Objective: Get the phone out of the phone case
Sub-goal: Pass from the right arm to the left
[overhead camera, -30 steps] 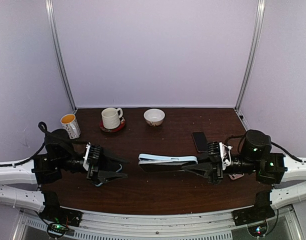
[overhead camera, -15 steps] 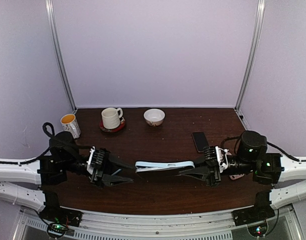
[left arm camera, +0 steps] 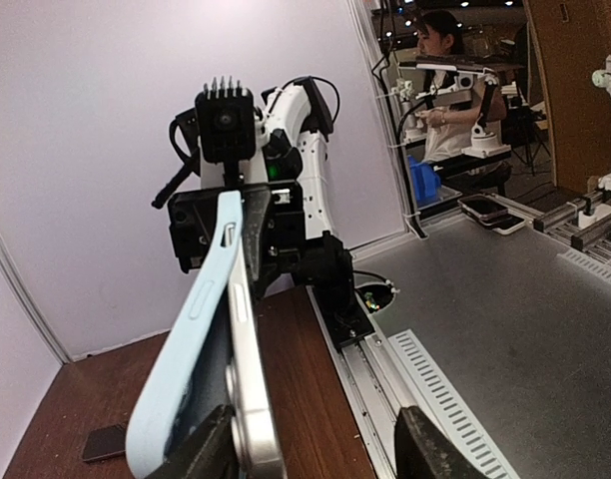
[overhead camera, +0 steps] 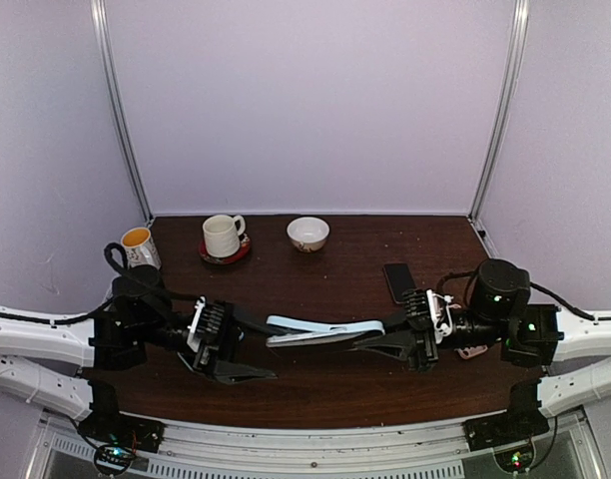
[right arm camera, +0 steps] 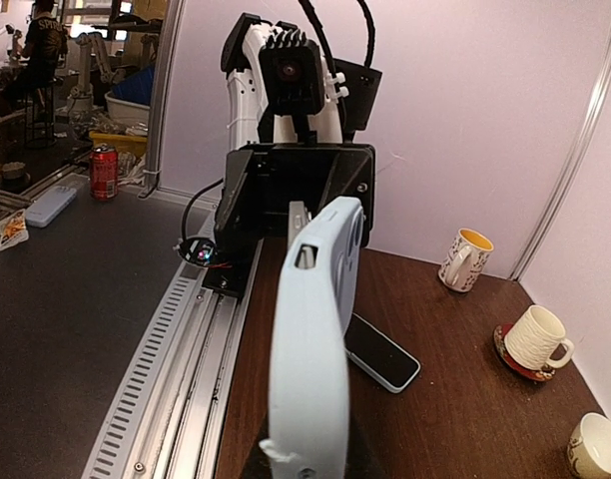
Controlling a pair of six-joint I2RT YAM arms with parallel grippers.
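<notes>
While the right jaws are clamped tight on one end of the pale blue phone case (overhead camera: 320, 329), the left jaws stand open around its other end. In the left wrist view one finger (left arm camera: 201, 454) is right against the phone and the other (left arm camera: 435, 444) stands well apart from it. The case spans the gap between the left arm (overhead camera: 136, 324) and the right arm (overhead camera: 500, 314), lifted off the dark wooden desk (overhead camera: 315, 389) near its front edge.

The phone (left arm camera: 248, 399) is partly out of the case. Seen from the left wrist, its silvery edge runs alongside the blue shell and stands a little proud of it at the near end. From the right wrist the case shows edge-on, with a small cut-out near its top.

A second, dark phone (overhead camera: 398, 281) lies flat on the desk just behind the right jaws. Along the back of the desk stand a patterned mug (overhead camera: 139, 249), a white mug (overhead camera: 223, 237) on a red saucer (overhead camera: 226, 255) and a small bowl (overhead camera: 307, 233), all well apart from the case.
</notes>
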